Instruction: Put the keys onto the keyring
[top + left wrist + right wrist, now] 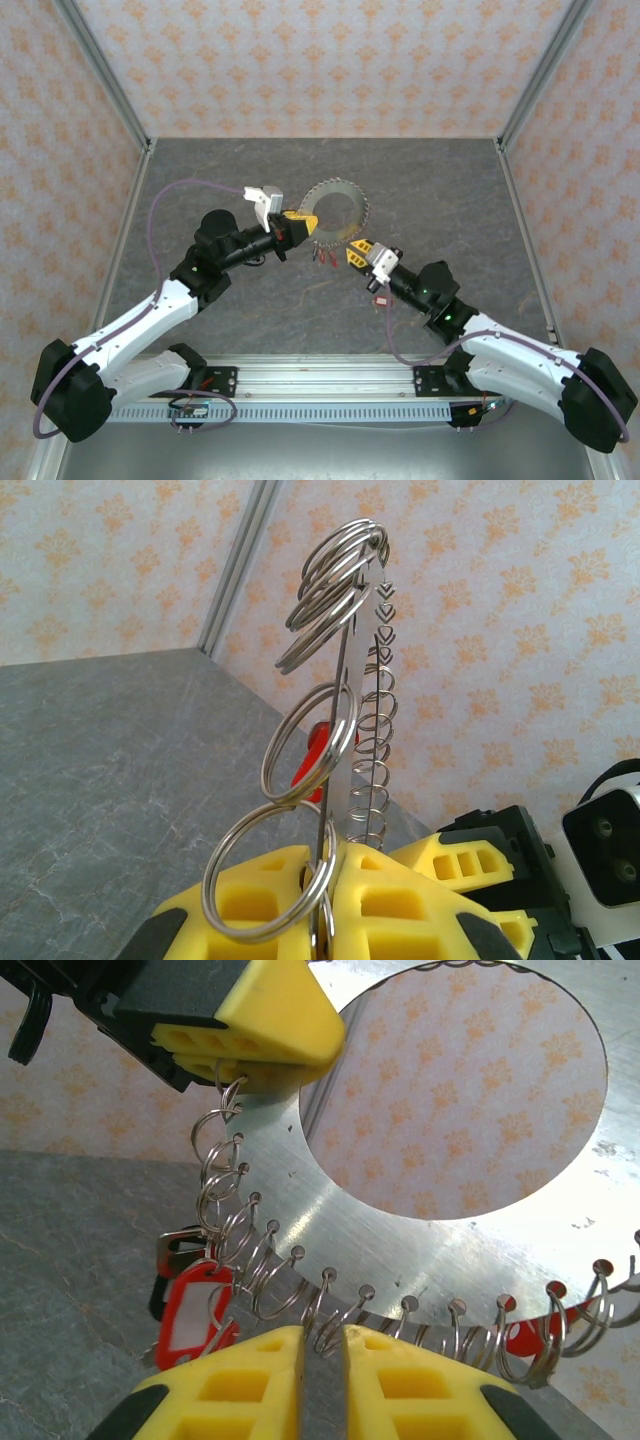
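Bright even light, mild glare on the keyring [400,1250].

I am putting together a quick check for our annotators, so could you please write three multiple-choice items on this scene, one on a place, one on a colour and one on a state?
1. Where on the keyring does the left gripper grip?
A. its near-left rim
B. its far rim
C. inside the hole

2. What colour is the key tag hanging just left of the right gripper?
A. blue
B. red
C. green

3. How is the keyring held?
A. lying loose on the table
B. hanging from one gripper
C. clamped by both grippers

Answers:
1 A, the top view shows its jaws closed on that edge.
2 B, the right wrist view shows it plainly red.
3 B, the wrist views show only the left jaws shut on the metal rim.
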You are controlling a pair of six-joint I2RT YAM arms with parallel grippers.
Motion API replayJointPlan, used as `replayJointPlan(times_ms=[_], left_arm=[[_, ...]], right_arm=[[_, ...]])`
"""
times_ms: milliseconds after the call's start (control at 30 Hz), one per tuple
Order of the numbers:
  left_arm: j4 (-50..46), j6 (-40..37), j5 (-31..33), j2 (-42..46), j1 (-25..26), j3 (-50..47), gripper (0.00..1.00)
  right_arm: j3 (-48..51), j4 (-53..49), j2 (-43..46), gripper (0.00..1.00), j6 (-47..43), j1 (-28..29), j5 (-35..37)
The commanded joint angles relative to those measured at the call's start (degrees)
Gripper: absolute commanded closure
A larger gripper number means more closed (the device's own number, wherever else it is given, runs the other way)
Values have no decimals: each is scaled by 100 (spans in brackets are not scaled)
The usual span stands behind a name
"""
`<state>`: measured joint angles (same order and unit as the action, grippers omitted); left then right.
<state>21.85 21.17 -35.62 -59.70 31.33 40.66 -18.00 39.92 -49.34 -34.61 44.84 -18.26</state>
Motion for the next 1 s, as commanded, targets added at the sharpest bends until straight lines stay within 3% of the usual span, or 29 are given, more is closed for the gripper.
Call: replayJointPlan(times_ms=[0,967], left_arm=[[202,42,-88,196,-66,239,100],[202,98,-48,317,-65,190,100]], right_arm=[[-187,125,-81,83,-52,-19,-176],[-225,827,-597,83,-296,-19,366]])
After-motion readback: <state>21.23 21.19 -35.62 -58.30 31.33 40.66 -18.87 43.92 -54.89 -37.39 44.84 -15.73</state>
